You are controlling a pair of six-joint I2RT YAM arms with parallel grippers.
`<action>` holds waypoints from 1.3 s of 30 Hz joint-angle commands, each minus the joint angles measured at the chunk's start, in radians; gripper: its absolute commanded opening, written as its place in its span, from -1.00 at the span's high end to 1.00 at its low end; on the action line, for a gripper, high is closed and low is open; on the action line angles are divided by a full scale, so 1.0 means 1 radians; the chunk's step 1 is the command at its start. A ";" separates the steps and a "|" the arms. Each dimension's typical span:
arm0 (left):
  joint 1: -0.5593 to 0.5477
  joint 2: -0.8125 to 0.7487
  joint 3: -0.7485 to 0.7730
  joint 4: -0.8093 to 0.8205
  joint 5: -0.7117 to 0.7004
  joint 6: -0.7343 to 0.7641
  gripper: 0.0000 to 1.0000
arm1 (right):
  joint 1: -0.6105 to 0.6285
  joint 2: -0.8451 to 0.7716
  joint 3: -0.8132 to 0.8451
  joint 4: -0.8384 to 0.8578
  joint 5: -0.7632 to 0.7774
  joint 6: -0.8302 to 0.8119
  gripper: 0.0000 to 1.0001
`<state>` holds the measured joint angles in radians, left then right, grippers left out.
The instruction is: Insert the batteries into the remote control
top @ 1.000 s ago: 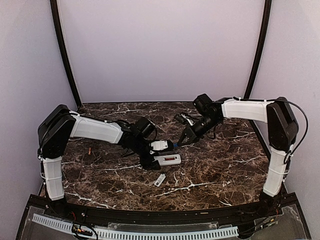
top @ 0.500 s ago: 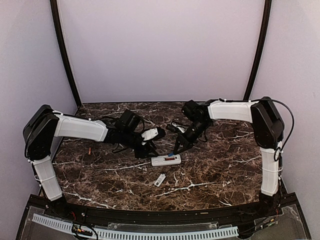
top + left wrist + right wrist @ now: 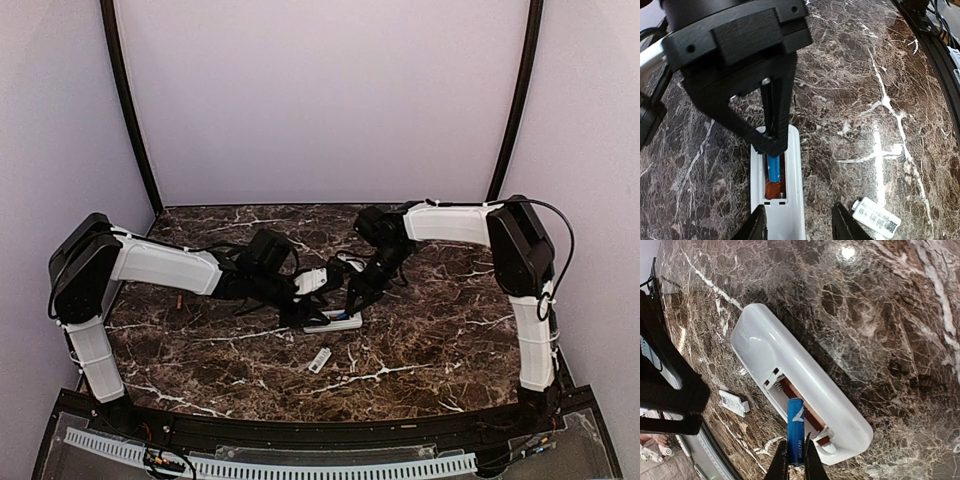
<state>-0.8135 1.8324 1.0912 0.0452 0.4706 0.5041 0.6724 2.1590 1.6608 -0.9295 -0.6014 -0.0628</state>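
The white remote control (image 3: 335,322) lies back up on the marble table with its battery compartment open; it also shows in the right wrist view (image 3: 805,380) and the left wrist view (image 3: 790,220). My right gripper (image 3: 351,303) (image 3: 795,466) is shut on a blue battery (image 3: 795,432) and holds it tilted, its far end inside the compartment (image 3: 773,170). My left gripper (image 3: 303,316) (image 3: 800,225) is open, with its fingers either side of the remote's near end.
The small flat white battery cover (image 3: 319,360) (image 3: 876,218) (image 3: 733,402) lies loose on the table (image 3: 430,330) in front of the remote. A small reddish item (image 3: 180,300) lies at the far left under the left arm. The table's black front rail (image 3: 300,425) runs along the near edge.
My right gripper has come down and left with the blue battery onto the remote's compartment. My left gripper pulled back from the remote, then returned to its left end.
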 commanded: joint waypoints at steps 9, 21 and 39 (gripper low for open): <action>-0.051 0.067 -0.031 0.066 -0.086 0.030 0.18 | 0.033 0.040 0.029 -0.021 -0.019 -0.025 1.00; -0.060 0.116 -0.019 0.111 -0.114 0.042 0.10 | 0.034 0.040 -0.026 0.071 -0.069 0.040 1.00; -0.066 0.172 -0.013 0.145 -0.058 0.060 0.31 | 0.035 0.036 -0.087 0.188 -0.102 0.113 1.00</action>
<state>-0.8692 1.9755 1.0775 0.2157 0.3832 0.5423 0.6907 2.1822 1.5967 -0.8413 -0.7067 0.0338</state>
